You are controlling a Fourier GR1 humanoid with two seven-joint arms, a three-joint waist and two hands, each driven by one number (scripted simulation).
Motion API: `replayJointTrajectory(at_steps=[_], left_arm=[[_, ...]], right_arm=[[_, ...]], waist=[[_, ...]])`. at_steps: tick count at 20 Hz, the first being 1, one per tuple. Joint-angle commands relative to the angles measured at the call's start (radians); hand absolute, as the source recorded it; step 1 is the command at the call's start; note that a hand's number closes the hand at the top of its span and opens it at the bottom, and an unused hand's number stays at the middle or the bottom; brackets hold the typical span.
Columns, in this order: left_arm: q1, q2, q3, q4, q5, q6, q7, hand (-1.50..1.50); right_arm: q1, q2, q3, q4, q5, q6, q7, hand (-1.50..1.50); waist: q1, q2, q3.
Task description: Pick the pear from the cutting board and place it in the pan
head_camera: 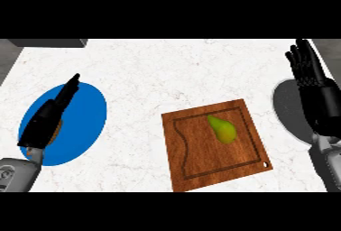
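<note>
Task not started. The pear (223, 129) lies on the cutting board (200, 158), untouched. The right robot hand (307, 67) is spread beside the pan (288, 108); the left robot hand (50, 117) rests, fingers straight, over a blue plate (86, 122). Grasp, transfer and placement remain.

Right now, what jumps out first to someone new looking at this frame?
The green pear lying on the brown cutting board, just right of centre on the white marble counter. Next, the bright blue plate at the left, with the left hand stretched over it, fingers straight. At the right edge, the right hand stands open, fingers up, in front of a grey pan.
</note>
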Motion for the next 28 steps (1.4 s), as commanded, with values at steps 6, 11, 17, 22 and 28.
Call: replayJointTrajectory(at_steps=[6,11,17,22,28], left_arm=[[-0.005,-0.256,-0.080,-0.006,0.190,-0.055,0.039,0.00],[0.048,-0.274,-0.051,-0.013,0.291,-0.089,0.111,0.00],[0.070,-0.321,-0.074,-0.042,0.274,-0.033,0.139,0.00],[0.048,-0.322,-0.070,-0.032,0.262,-0.011,0.170,0.00],[0.106,-0.309,-0.052,-0.051,0.288,-0.033,0.158,0.00]], right_arm=[[-0.195,0.007,0.389,0.064,0.008,0.438,0.026,1.50],[-0.278,0.008,0.394,0.316,0.227,0.385,-0.318,-1.50],[-0.427,-0.041,0.502,0.456,0.378,0.532,-0.476,-1.50],[-0.559,-0.111,0.692,0.405,0.657,0.553,-0.337,-1.50],[-0.649,-0.069,0.878,0.322,0.888,0.642,-0.146,-1.50]], waist=[[0.181,0.018,0.017],[0.112,-0.003,0.031],[0.074,-0.019,0.028],[0.062,-0.030,0.025],[0.032,-0.042,0.025]])
